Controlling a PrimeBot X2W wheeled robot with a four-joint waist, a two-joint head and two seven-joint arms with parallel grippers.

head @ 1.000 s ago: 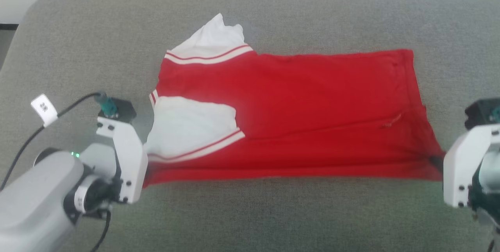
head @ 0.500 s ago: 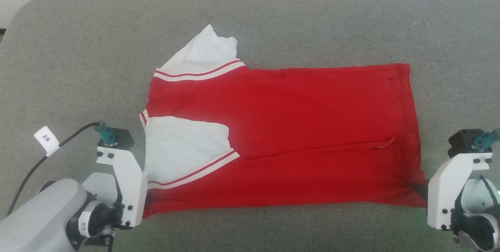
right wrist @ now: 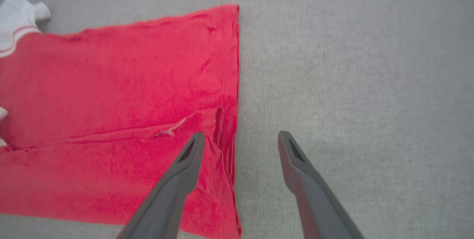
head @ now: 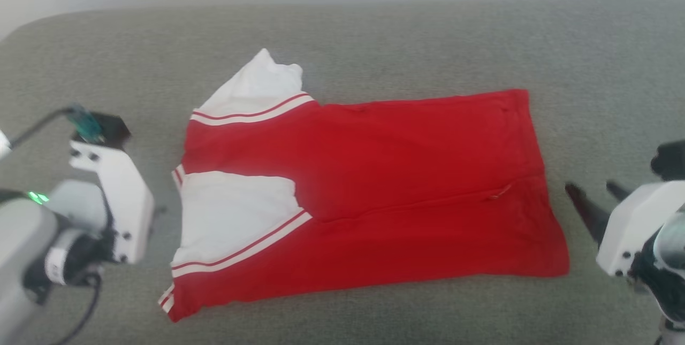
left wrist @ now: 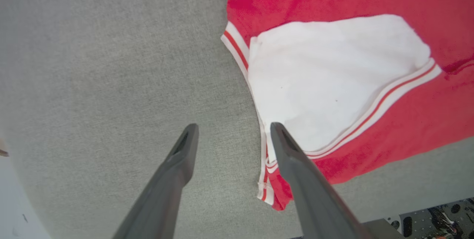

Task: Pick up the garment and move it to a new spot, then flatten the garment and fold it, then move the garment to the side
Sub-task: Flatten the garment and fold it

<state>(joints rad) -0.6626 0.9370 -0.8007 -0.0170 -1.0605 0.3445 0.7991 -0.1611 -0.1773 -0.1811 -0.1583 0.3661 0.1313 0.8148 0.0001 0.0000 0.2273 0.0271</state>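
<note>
Left gripper (left wrist: 231, 129) and right gripper (right wrist: 239, 137) stand jaws apart and empty, the garment (head: 406, 174) lying flat between them. Best to pinch both layers at each end's near corner before folding.

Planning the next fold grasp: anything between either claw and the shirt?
Nothing visible. The left claw hangs open at the garment's sleeve end, the right claw open at its hem end, with just bare grey cushion around them.
</note>
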